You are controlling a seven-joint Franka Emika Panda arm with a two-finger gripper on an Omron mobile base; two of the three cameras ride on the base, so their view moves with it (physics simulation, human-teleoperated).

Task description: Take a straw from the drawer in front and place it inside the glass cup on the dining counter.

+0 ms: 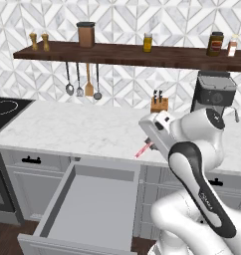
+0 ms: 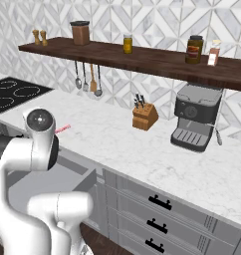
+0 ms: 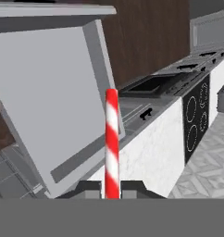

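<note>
One straw (image 3: 112, 143) stands clamped between the closed fingertips of the claw (image 3: 112, 190), its long axis running straight out from them, above the open drawer (image 1: 95, 209).

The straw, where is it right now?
The straw is clamped in the shut gripper, lifted above the open drawer; in the left base view it pokes out over the counter edge.
</note>
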